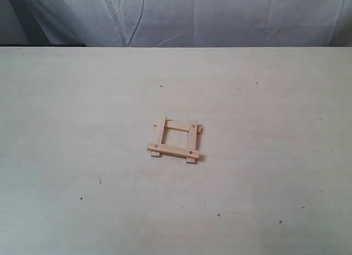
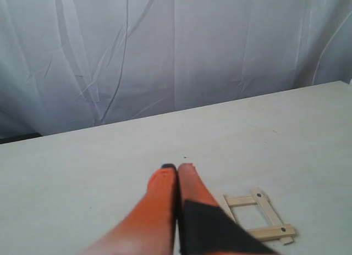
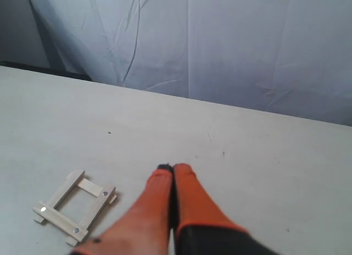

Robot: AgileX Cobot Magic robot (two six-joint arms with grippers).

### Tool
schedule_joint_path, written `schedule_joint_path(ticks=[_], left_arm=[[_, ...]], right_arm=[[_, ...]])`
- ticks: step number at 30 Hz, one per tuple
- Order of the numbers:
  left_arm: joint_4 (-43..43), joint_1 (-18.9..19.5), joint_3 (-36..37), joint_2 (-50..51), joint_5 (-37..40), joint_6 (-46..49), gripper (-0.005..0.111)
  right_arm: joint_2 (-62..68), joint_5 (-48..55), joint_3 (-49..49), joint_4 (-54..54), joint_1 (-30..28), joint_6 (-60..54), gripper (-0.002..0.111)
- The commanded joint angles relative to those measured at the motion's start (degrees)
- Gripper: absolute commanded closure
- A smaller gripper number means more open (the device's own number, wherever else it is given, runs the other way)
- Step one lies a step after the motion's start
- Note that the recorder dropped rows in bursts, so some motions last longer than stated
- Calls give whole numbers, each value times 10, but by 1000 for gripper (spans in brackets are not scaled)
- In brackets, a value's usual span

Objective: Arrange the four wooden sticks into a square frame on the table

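The four wooden sticks lie together as a small square frame (image 1: pixel 175 139) near the middle of the table (image 1: pixel 82 128), ends jutting past the corners and dark dots at three corners. No arm shows in the exterior view. In the left wrist view the frame (image 2: pixel 258 216) lies beside my left gripper (image 2: pixel 177 168), whose orange fingers are pressed together with nothing between them. My right gripper (image 3: pixel 172 169) is likewise shut and empty, well apart from the frame (image 3: pixel 74 207).
A wrinkled white curtain (image 1: pixel 181 16) hangs behind the table's far edge. A few tiny dark specks (image 1: pixel 100 182) dot the pale surface. Bare table surrounds the frame on all sides.
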Motion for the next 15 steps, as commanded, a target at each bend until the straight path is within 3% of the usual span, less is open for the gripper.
schedule_joint_path(ticks=[1,5,15], left_arm=[[0,-1,3,-14,-8,-5,107],[0,-1,3,-14,-8,-5,107],[12,-1,3,-14,-8,-5,107]], right_arm=[[-9,-8,3,-3,-3,-4,108],[-17,-9,10,-3,-3,-4,108],[-143,-11,112,-3,-91,-3,108]])
